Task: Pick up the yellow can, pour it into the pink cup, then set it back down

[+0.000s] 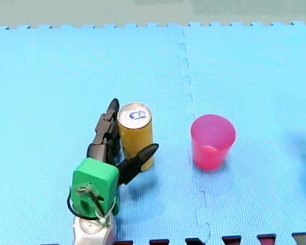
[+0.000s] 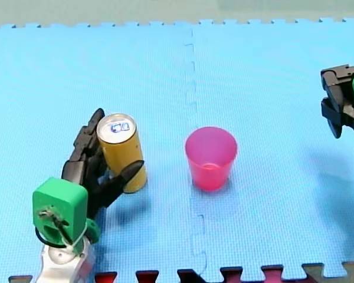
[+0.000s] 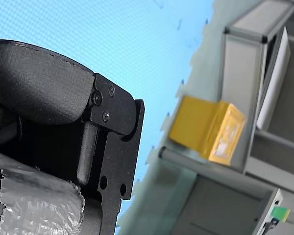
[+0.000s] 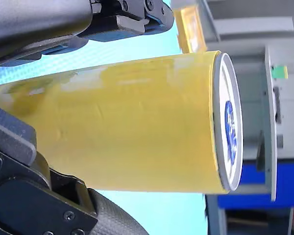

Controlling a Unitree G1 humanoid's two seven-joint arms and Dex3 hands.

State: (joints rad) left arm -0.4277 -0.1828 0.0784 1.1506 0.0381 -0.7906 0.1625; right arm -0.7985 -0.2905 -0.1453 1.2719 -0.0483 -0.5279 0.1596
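Left hand (image 2: 93, 170), lower left, is open around upright yellow can (image 2: 123, 156); pink cup (image 2: 210, 158) stands apart to frame-right of it; right hand (image 2: 341, 100) at right edge.

- Both head views: we look forward and down from the robot's head onto the blue foam surface (image 1: 245, 66). Set slightly apart, they share the yellow can (image 1: 135, 133), pink cup (image 1: 212, 141) and left hand (image 1: 108, 148).
- Second wrist view: we sit at the left wrist, very close to the yellow can, pictured sideways.
- First wrist view: we sit very close behind black fingers (image 3: 39, 83), facing past the surface's edge toward shelving (image 3: 250, 73).
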